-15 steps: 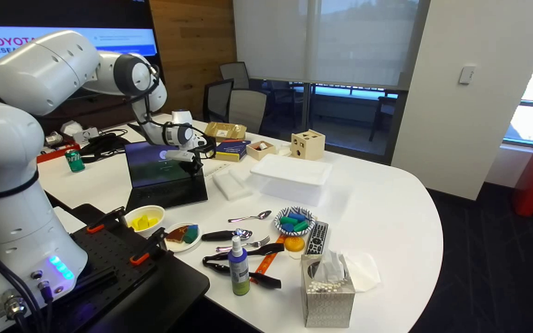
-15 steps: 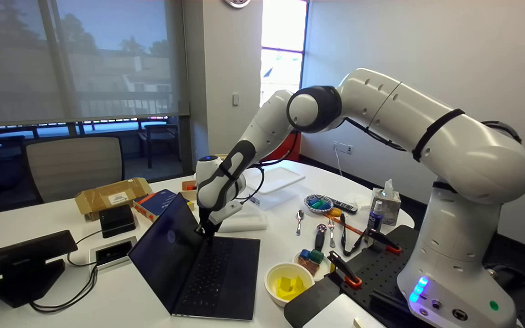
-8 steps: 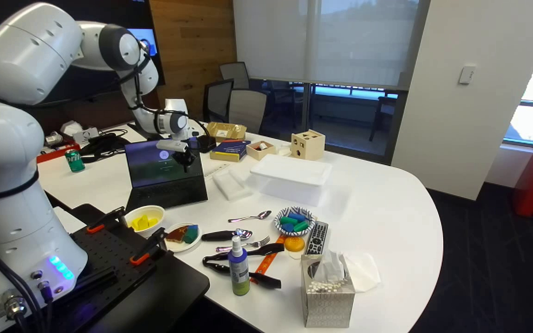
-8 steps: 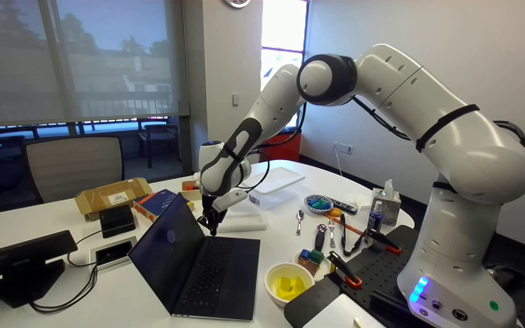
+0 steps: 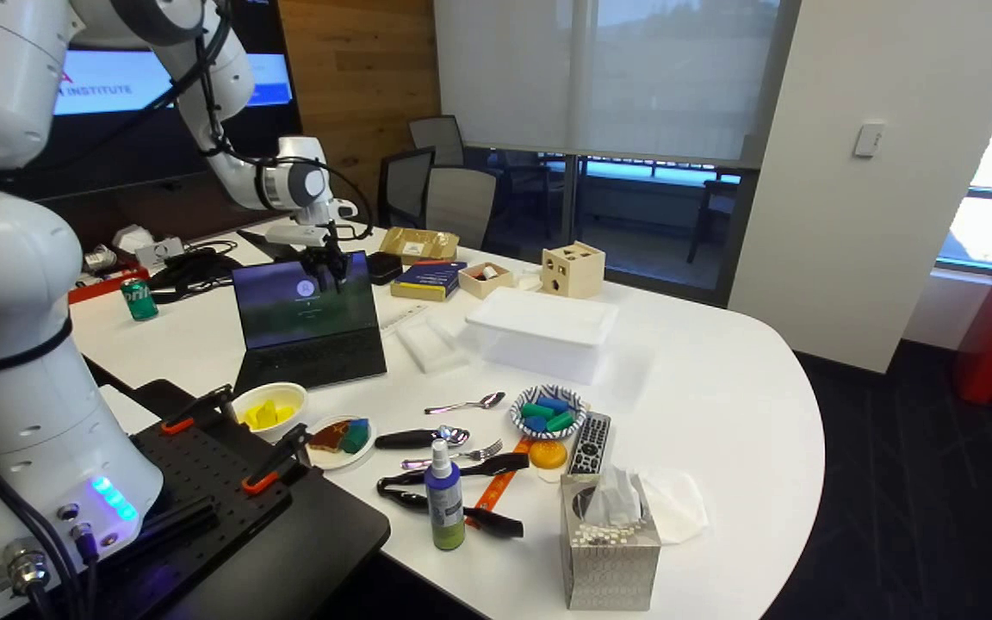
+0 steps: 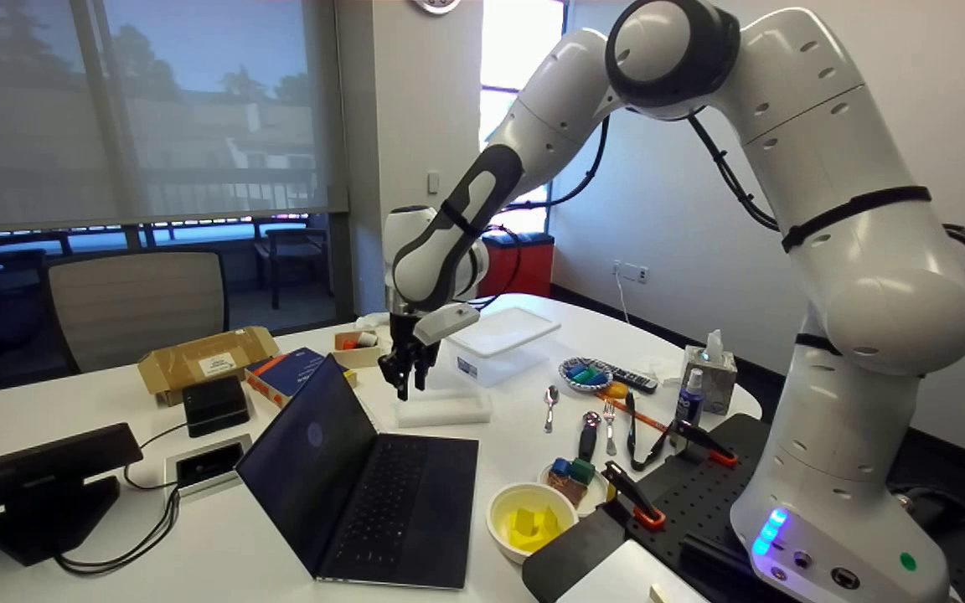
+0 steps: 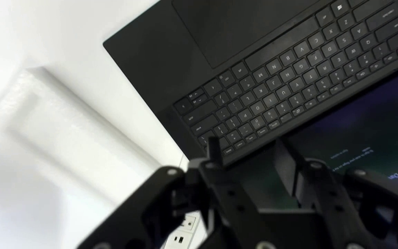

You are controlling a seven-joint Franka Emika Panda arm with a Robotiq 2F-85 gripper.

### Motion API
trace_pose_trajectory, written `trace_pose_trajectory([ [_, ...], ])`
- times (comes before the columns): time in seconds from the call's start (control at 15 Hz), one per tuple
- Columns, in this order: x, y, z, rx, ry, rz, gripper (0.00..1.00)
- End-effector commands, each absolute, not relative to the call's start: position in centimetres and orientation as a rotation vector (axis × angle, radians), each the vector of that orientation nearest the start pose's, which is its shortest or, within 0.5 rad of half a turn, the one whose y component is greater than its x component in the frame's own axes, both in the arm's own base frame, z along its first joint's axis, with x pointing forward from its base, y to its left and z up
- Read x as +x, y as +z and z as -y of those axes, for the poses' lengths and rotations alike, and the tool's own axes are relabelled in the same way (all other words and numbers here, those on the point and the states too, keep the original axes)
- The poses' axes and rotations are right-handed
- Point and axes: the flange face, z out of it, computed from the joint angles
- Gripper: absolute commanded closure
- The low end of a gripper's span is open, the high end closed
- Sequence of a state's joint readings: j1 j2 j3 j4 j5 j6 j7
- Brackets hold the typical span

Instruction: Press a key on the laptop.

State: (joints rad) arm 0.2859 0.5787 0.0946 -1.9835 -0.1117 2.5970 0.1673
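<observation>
In an exterior view, the black laptop [image 6: 436, 502] sits open on the near part of the white table [image 6: 223, 540], its screen [image 6: 311, 456] on the left and its keyboard [image 6: 380, 494] on the right. The robot's claw [image 6: 411, 388] hangs in the air near the laptop's far end, up higher than the keyboard. In the wrist view its two fingers [image 7: 285, 168] are spread, with a gap between them. A white bowl [image 6: 537, 496] with yellow blocks [image 6: 526, 529] in it is just right of the laptop. A blue book [image 6: 286, 373] and a cardboard box [image 6: 181, 367] lie past the laptop on the left, and a clear box [image 6: 491, 366] with a white lid [image 6: 506, 332] sits far back, to the right.
</observation>
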Motion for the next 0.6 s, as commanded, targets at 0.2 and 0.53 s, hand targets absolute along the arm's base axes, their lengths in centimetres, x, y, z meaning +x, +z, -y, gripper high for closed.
trace_pose_trajectory([
  [0.2, 52.2, 24.8, -21.2, -3.143, -0.052, 0.407, 0.01],
  [0.53, 51.1, 26.8, -20.9, -3.17, -0.03, 0.395, 0.0],
])
